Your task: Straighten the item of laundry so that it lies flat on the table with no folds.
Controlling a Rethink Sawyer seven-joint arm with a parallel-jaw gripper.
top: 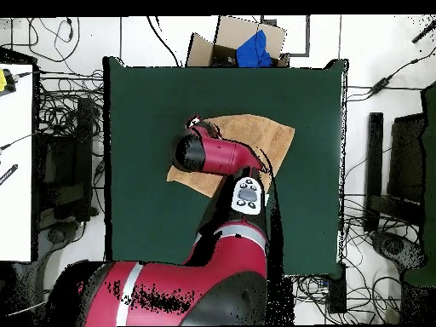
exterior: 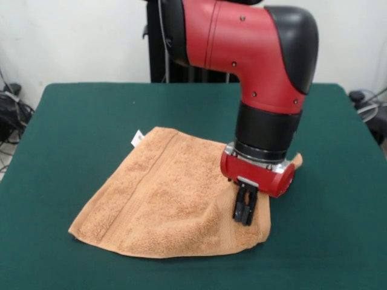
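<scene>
- Nearest the front camera lay the towel's [exterior: 166,205] front hem, a rounded edge running along the green table [exterior: 78,121] below and to the picture-left of the jaws.
- Black jaws [exterior: 245,209] pointed down at a slant from the red wrist and pressed into the cloth close to the towel's right front corner; the two fingers stood close together, and whether they pinched any fabric could not be told.
- Around the jaws the terry cloth puckered into shallow wrinkles, with a soft ridge running away to picture-left.
- Behind the wrist a small tip of towel poked out at picture-right, so a corner there looked turned up or bunched.
- Far from the jaws, at the towel's back left corner, a small white tag [exterior: 137,138] stuck out over the table.
- A woven border band [exterior: 136,181] ran along the left side, well apart from the jaws.
- Front view alone showed the jaws, the tag and the wrinkles.
- Overhead, the red arm [top: 217,157] covered the jaws and much of the towel [top: 268,136]; only the cloth's outline showed, lying slantwise on the table [top: 136,111], roughly mid-table and a little towards the far half.
- Overhead alone showed a cardboard box [top: 230,38] with something blue beyond the table's far edge, and cables [top: 64,94] on the floor at both sides.
</scene>
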